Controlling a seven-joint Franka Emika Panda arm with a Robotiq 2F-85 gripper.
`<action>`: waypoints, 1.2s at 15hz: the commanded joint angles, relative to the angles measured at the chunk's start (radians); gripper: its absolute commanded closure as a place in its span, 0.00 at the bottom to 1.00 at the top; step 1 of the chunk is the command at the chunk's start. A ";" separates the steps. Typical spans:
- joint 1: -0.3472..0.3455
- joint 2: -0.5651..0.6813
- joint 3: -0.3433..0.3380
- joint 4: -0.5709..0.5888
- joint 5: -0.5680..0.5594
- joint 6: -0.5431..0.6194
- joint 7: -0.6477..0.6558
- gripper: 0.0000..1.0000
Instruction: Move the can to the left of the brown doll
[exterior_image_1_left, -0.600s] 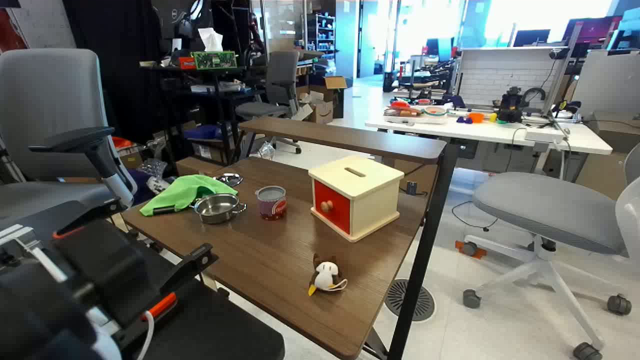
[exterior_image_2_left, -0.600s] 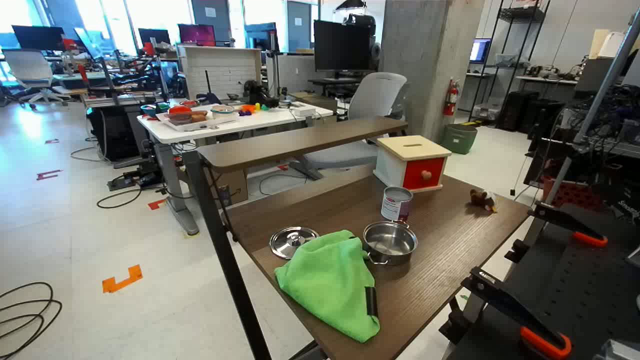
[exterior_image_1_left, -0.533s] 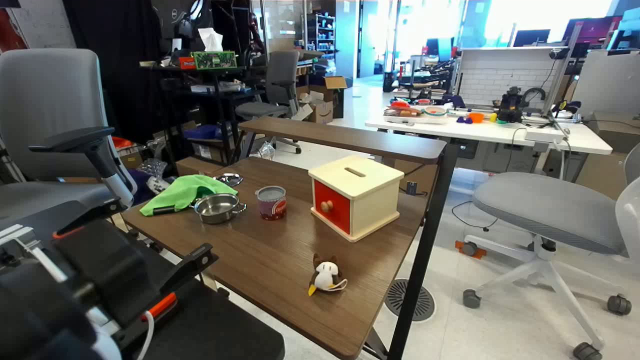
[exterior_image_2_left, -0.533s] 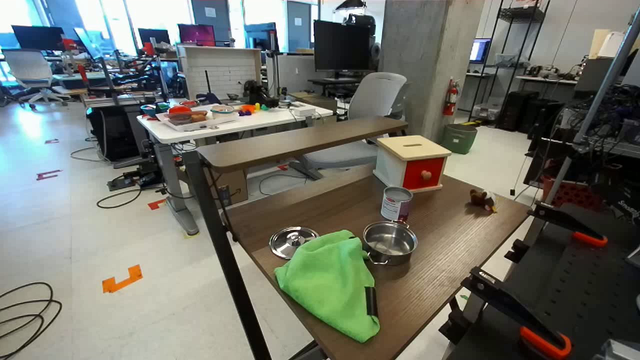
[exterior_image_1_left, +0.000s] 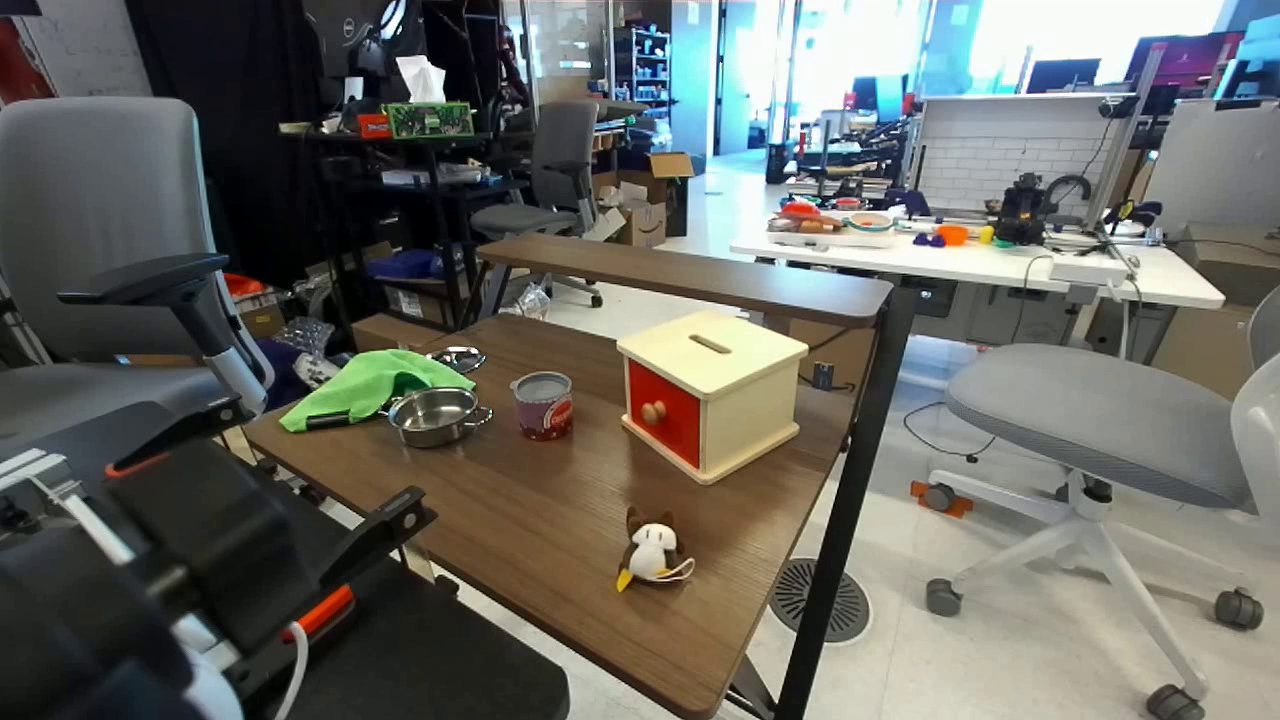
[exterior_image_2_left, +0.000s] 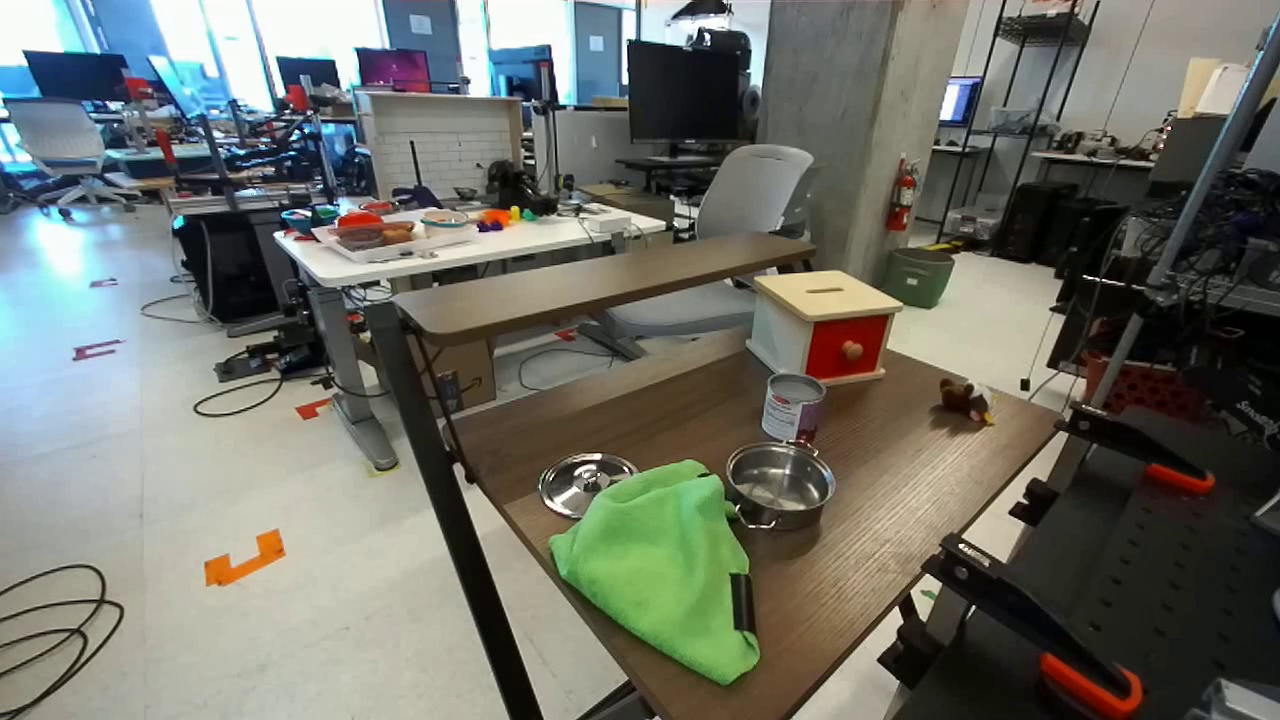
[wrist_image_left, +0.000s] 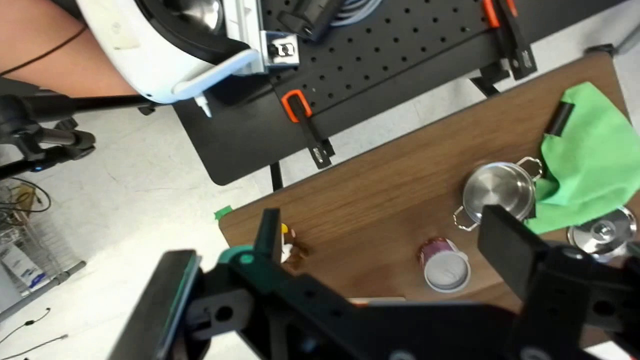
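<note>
The can (exterior_image_1_left: 545, 405) is short, purple and red with a grey top. It stands upright on the brown table, also in an exterior view (exterior_image_2_left: 793, 406) and in the wrist view (wrist_image_left: 446, 270). The brown doll (exterior_image_1_left: 655, 550), with white face and yellow parts, lies near the table's end, apart from the can; it also shows in an exterior view (exterior_image_2_left: 966, 401). In the wrist view the doll (wrist_image_left: 295, 255) is partly hidden behind a finger. My gripper (wrist_image_left: 382, 217) is open and empty, high above the table; the can appears between its fingers. Neither exterior view shows the gripper.
A pale wooden box with a red drawer (exterior_image_1_left: 665, 412) stands behind the can and doll. A metal pot (exterior_image_2_left: 780, 485) is close beside the can. A green cloth (exterior_image_2_left: 660, 570) and a metal lid (exterior_image_2_left: 585, 484) lie beyond the pot. A raised shelf (exterior_image_1_left: 690, 277) runs along the table's back.
</note>
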 joint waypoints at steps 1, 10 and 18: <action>0.011 0.088 0.013 0.013 0.053 0.152 0.092 0.00; 0.034 0.569 0.062 0.171 -0.116 0.368 0.388 0.00; 0.177 1.018 -0.037 0.486 -0.131 0.395 0.512 0.00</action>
